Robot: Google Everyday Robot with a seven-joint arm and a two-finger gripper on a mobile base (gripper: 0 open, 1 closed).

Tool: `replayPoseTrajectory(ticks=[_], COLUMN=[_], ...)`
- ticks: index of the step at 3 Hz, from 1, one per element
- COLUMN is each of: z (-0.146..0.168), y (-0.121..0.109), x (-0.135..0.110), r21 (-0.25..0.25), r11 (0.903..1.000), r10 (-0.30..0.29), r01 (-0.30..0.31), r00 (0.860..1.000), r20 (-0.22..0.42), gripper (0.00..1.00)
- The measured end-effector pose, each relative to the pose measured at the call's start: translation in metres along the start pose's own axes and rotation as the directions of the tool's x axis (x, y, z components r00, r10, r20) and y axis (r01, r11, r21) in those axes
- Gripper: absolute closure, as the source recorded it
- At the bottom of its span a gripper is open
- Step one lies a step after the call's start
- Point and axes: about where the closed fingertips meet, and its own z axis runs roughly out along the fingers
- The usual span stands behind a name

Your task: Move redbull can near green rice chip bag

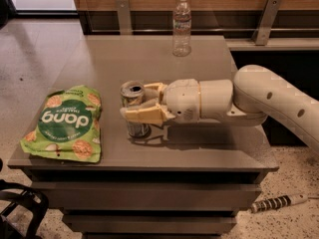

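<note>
Dim light; claw (135, 103) around redbull can (132, 91) casts soft shadow.

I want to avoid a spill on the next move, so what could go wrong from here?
1. The gripper has its fingers around the redbull can, a slim, tall can. Sliding it or releasing it tilted could tip it over.
2. The green rice chip bag lies at the table's front left corner. Carrying the can too far could push the bag toward the edge, or set the can on the bag's uneven surface.
</note>
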Motion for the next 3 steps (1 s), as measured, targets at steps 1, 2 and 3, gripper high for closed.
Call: replayPoseTrajectory(ticks=[1, 2, 3], z=[0.0018, 0.0038, 0.0038], y=[0.0011, 0.0022, 0.0022], x=[-0.0008, -0.0016, -0.0016], r21=[-0.004, -0.008, -0.008], r11=[1.0, 1.0, 1.0], r10=[-0.001, -0.003, -0.003], r01=[0.001, 0.003, 0.003], r00=[1.0, 1.0, 1.0], r20=[0.0, 0.0, 0.0], gripper=[0.14, 0.0, 0.0])
